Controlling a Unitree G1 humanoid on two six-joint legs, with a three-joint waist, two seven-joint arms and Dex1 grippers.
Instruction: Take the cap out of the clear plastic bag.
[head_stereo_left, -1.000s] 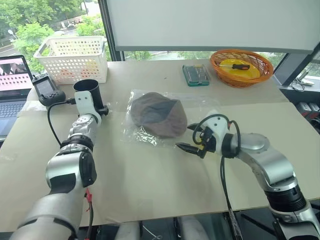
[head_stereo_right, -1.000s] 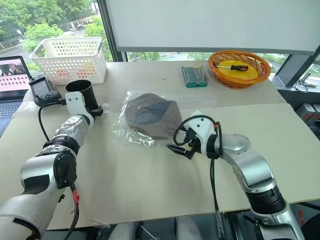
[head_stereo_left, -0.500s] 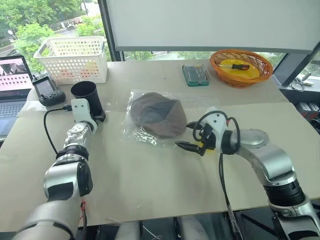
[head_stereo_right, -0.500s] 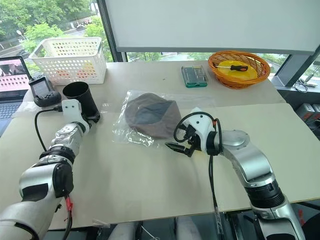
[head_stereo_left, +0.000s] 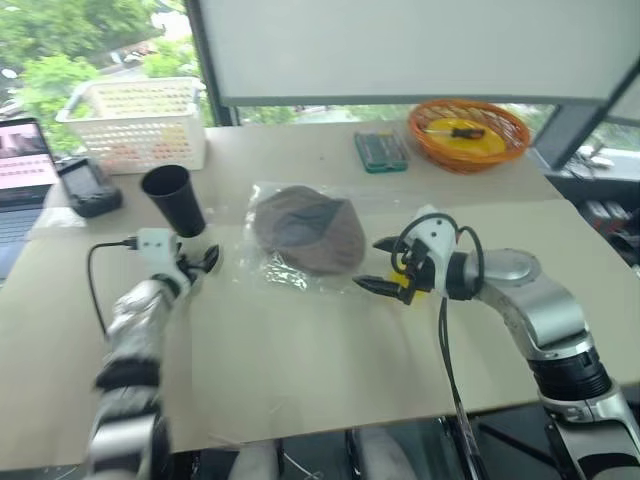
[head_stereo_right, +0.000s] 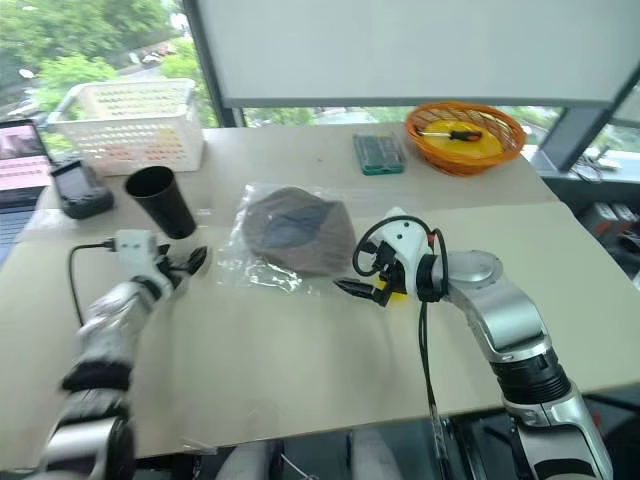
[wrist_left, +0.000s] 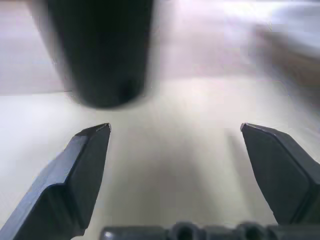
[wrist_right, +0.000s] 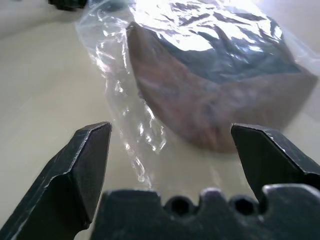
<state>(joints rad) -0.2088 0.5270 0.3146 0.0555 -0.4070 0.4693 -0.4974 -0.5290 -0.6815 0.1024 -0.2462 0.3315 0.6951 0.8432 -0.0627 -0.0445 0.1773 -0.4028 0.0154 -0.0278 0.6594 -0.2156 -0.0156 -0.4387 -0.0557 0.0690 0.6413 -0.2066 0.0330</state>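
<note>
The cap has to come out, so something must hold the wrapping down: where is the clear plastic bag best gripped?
Probably the loose crinkled edge of the clear plastic bag, coming low from the near side. That flap lies flat and empty, clear of the cap, so a pinch there likely catches film alone. The open right gripper already faces it.

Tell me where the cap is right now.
The cap lies inside the bag mid-table, between the black cup and the right end effector.

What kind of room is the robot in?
It looks like an office or a lab by a window. A laptop sits on the big table, a screwdriver lies in an orange basket, and green trees show outside.
</note>
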